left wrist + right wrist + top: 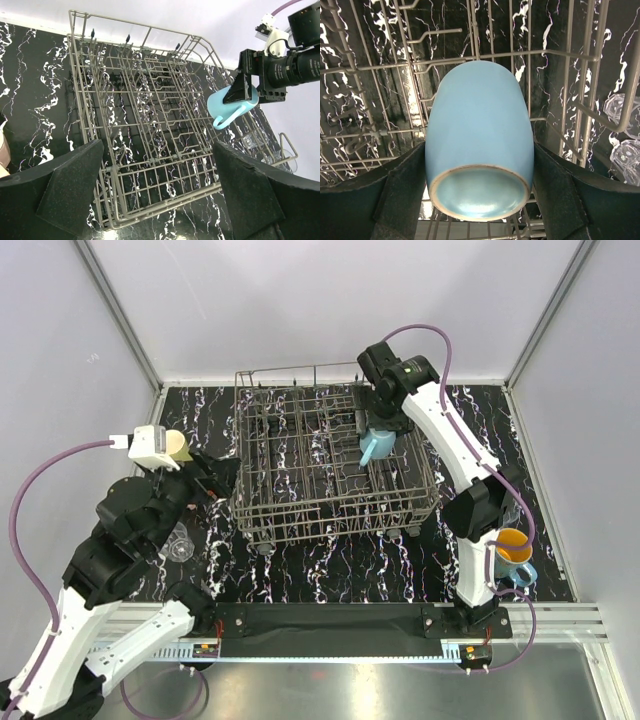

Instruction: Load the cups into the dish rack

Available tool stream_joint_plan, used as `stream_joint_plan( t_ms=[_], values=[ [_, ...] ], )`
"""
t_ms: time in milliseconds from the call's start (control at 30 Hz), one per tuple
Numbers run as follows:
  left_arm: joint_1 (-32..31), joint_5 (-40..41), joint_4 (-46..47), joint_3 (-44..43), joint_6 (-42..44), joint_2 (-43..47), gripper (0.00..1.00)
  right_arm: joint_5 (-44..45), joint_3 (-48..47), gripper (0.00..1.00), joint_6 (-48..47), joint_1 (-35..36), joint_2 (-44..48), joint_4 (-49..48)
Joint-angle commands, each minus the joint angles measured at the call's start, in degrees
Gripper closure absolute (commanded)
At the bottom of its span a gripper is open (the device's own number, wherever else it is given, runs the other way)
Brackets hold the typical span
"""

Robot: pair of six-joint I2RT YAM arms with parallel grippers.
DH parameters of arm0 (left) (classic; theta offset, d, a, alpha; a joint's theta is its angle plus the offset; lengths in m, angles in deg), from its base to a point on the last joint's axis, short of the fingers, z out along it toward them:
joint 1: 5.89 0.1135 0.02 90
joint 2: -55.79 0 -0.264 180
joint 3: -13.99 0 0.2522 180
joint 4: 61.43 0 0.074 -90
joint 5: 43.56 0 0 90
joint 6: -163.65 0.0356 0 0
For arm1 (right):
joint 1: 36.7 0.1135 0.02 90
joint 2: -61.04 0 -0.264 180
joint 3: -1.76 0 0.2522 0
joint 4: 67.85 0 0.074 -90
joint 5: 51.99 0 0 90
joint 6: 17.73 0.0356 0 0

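**A:** Where is the light blue ceramic mug (479,150)?

**B:** Between the right jaws, which clamp it on both sides. Its base faces the wrist camera and its mouth points down toward the wires of the dark grey wire dish rack (300,521).

**A:** Which part of the rack?

**B:** The right side, toward the far half. From the left wrist view the mug (233,107) hangs tilted, with its handle pointing down.

**A:** Is it touching the wires?

**B:** I cannot tell. The tines are close around it, but no contact shows.

**A:** And the left jaws?

**B:** Spread wide with nothing between them. They sit at the rack's left end and face across it.

**A:** Where does the rack stand?

**B:** In the middle of the black marbled tabletop (330,565), with its long side toward the arms.

**A:** Any other cups?

**B:** A teal-blue mug with an orange inside (511,543) stands on the tabletop right of the rack. It is close to the right arm's lower link, which hides part of it. There are clear glasses (181,542) on the tabletop under the left arm, near the rack's front left corner. More glasses (282,159) show beyond the rack's right side. A pale yellow cup (177,446) shows just beside the left wrist, left of the rack, and is mostly hidden.
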Motion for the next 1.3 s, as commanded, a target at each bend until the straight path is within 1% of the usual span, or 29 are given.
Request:
stream_joint_plan(
  t_ms=[0,233,500,667,733,767,867,900,967,1000,1067,1100,1200,1233,1267],
  values=[
    [-1.6,3.1,0.6,0.2,2.0,0.2,0.02,-0.2,-0.1,1.0,1.1,0.5,1.3,0.4],
    [-2.7,1.8,-1.5,-1.5,1.8,-0.3,0.02,-0.3,5.7,1.0,1.2,0.5,0.8,-4.9],
    [-2.7,3.0,-8.4,-4.4,1.4,0.2,0.02,-2.8,7.1,1.0,0.7,0.5,-2.4,-8.8],
    [-2.8,3.1,-14.2,-7.8,0.1,0.7,0.02,-4.2,7.9,1.0,1.1,0.5,-3.8,-9.9],
    [-2.7,3.4,-15.8,-8.9,-0.9,1.3,0.02,-4.0,8.8,0.98,1.2,0.5,-4.1,-9.8],
    [-2.7,3.5,-17.1,-9.2,-1.2,1.7,0.02,-3.9,9.2,0.96,1.2,0.5,-4.0,-10.0],
    [-2.8,3.2,-19.2,-9.8,-3.0,3.0,0.02,-3.6,11.7,0.86,1.1,0.5,-3.4,-11.0],
    [-2.7,2.9,-19.8,-9.8,-3.9,3.3,0.02,-3.6,12.7,0.78,0.9,0.5,-3.2,-11.3],
    [-2.7,2.3,-21.1,-9.8,-4.8,4.0,0.02,-3.2,13.6,0.73,0.7,0.4,-3.1,-11.5],
    [-2.7,2.2,-21.4,-9.5,-5.6,4.3,0.02,-3.3,14.2,0.64,0.5,0.5,-3.2,-11.6],
    [-2.7,2.7,-22.6,-9.1,-6.3,4.8,0.02,-3.4,15.0,0.55,0.4,0.5,-3.0,-12.0],
    [-2.7,3.1,-22.9,-8.8,-6.7,4.9,0.02,-3.4,15.4,0.48,0.2,0.5,-2.8,-12.3],
    [-2.7,3.8,-24.3,-8.2,-7.6,4.8,0.02,-3.7,15.3,0.42,-0.7,0.5,-2.8,-12.4],
    [-2.7,3.8,-24.8,-8.0,-7.7,4.7,0.02,-4.0,15.1,0.36,-1.0,0.5,-3.0,-12.3],
    [-2.7,3.8,-24.8,-7.8,-7.8,4.5,0.02,-4.1,14.9,0.32,-1.3,0.4,-2.9,-12.1]
  ],
)
